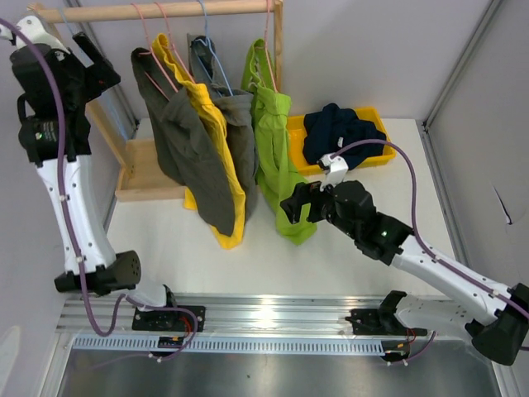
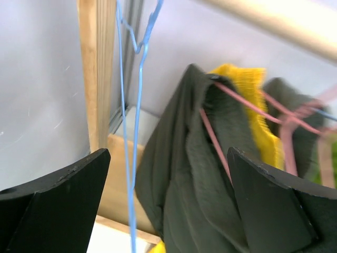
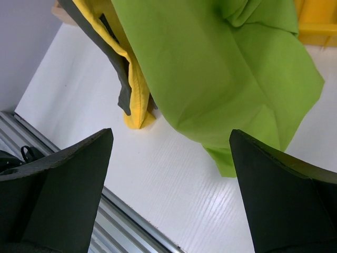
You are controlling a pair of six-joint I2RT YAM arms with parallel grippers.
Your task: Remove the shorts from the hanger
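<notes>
Four shorts hang on hangers from the wooden rod (image 1: 165, 11): dark olive-grey shorts (image 1: 178, 136), yellow shorts (image 1: 216, 145), mid grey shorts (image 1: 240, 124) and lime green shorts (image 1: 277, 161). Navy blue shorts (image 1: 339, 132) lie in the yellow bin (image 1: 376, 157). My left gripper (image 1: 95, 59) is raised left of the olive-grey shorts, open and empty; its wrist view shows the olive-grey shorts (image 2: 195, 174) and a blue hanger wire (image 2: 136, 105) beyond the jaws. My right gripper (image 1: 297, 203) is open and empty, low by the lime green shorts' hem (image 3: 226, 89).
The rack's wooden base (image 1: 149, 178) and slanted post (image 1: 107, 132) stand at the back left. A pink hanger (image 2: 216, 142) carries the olive-grey shorts. The yellow shorts' hem (image 3: 138, 113) touches the white table (image 3: 174, 174). A metal rail (image 1: 273, 318) runs along the near edge.
</notes>
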